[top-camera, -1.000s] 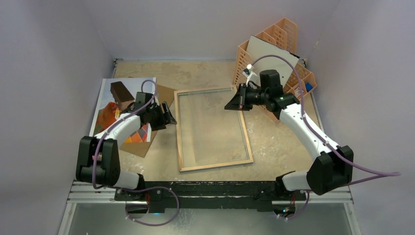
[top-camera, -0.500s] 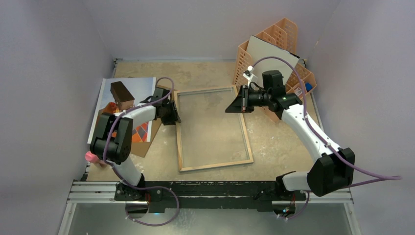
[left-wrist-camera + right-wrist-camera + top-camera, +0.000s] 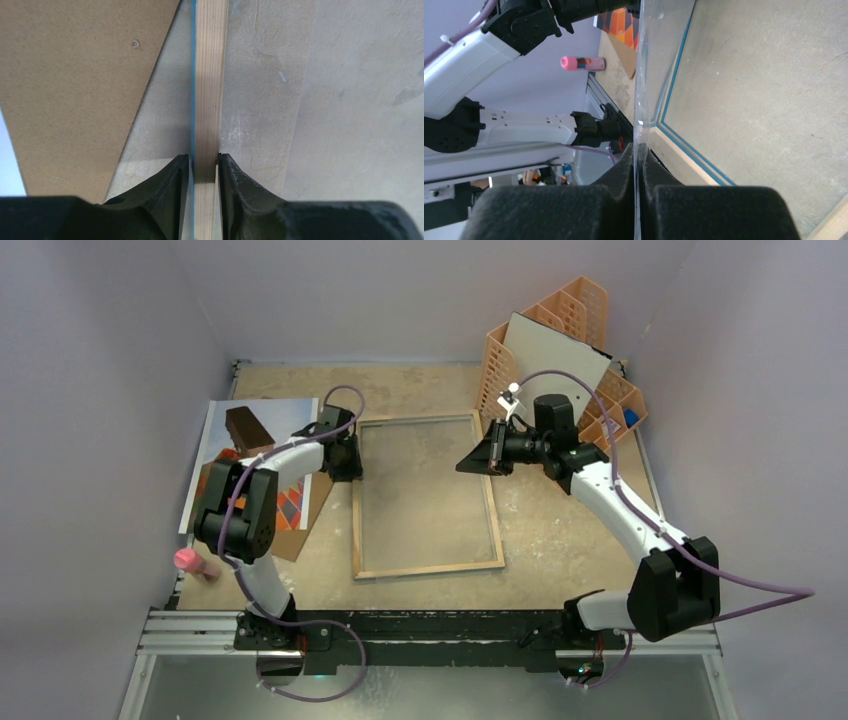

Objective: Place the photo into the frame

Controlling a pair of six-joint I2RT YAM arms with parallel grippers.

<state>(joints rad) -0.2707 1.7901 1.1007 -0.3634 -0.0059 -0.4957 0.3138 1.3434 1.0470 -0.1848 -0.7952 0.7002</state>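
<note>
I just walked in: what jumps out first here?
Two black grippers are at the frame lying in the middle: the left gripper loosely straddles its wooden left rail, the right gripper pinches the clear pane at its right edge. A colourful balloon photo lies at the left.

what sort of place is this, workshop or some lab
Most likely a robot lab test cell: a worn table boxed in by plain pale walls, left arm and right arm bolted to a metal rail at its near edge, and staged props, a frame, a photo and an orange organiser.
</note>
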